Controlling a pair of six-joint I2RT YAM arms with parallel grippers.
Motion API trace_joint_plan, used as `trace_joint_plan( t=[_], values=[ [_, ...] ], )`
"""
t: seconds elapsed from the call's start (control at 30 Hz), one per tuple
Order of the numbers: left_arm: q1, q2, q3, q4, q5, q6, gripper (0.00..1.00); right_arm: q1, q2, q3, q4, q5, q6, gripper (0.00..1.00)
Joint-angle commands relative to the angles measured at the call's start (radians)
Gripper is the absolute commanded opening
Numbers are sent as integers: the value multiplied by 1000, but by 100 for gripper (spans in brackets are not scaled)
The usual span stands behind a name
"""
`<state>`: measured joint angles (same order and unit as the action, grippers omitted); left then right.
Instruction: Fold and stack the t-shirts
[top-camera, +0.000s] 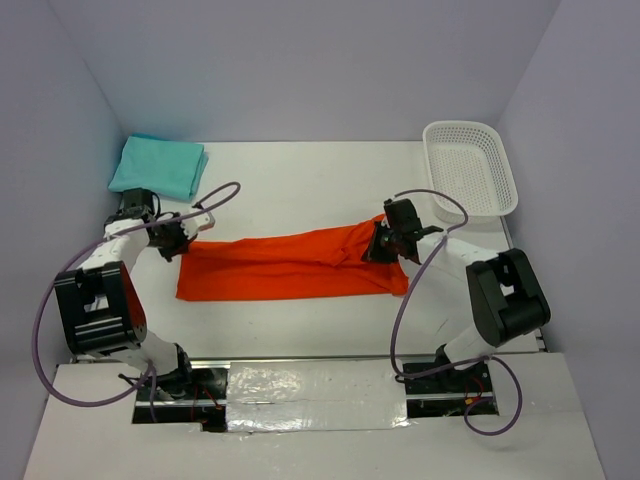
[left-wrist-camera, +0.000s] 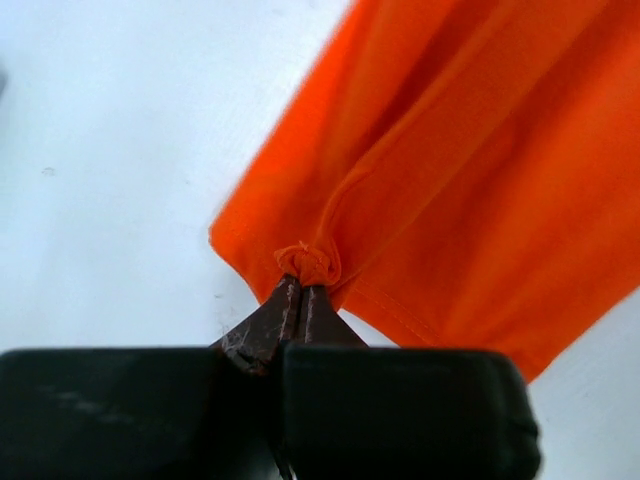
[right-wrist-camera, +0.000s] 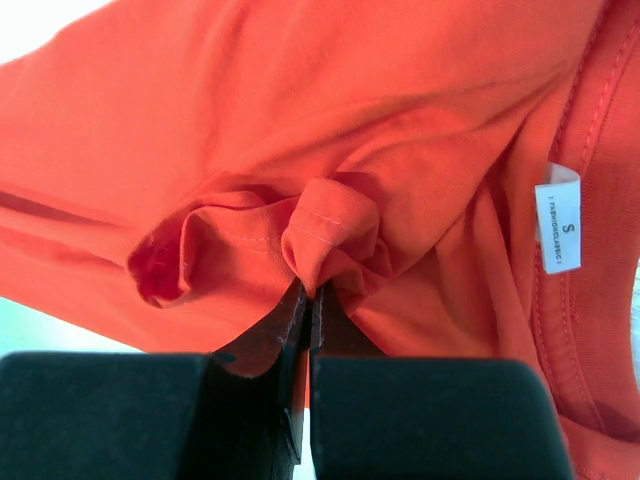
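Observation:
An orange t-shirt (top-camera: 290, 265) lies stretched as a long band across the middle of the table. My left gripper (top-camera: 182, 243) is shut on its left corner; the left wrist view shows the pinched bunch of orange t-shirt (left-wrist-camera: 309, 263) at my left gripper's (left-wrist-camera: 301, 290) tips. My right gripper (top-camera: 383, 244) is shut on the shirt's right end; in the right wrist view a fold of the orange t-shirt (right-wrist-camera: 330, 232) sits between my right gripper's (right-wrist-camera: 309, 295) tips, with the size label (right-wrist-camera: 560, 218) near the collar. A folded teal t-shirt (top-camera: 158, 166) lies at the back left.
A white plastic basket (top-camera: 470, 167) stands at the back right corner. Purple walls close in the table on three sides. Cables loop from both arms over the table near the shirt's ends.

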<state>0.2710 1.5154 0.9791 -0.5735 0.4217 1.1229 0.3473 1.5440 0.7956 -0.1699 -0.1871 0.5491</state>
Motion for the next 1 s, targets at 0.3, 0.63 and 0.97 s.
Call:
trace_joint_plan(
  t=[0.3,0.63,0.97],
  values=[
    [-4,241,374,253,34,-400,0,-70,336,698,-246,78,-84,0],
    [-6,103,95,149,150,-125,0,-47,211,435,-94,5,-37,0],
    [-4,17,-72,112,78,37,0,-18,56,160,-19,-24,0,0]
  ],
)
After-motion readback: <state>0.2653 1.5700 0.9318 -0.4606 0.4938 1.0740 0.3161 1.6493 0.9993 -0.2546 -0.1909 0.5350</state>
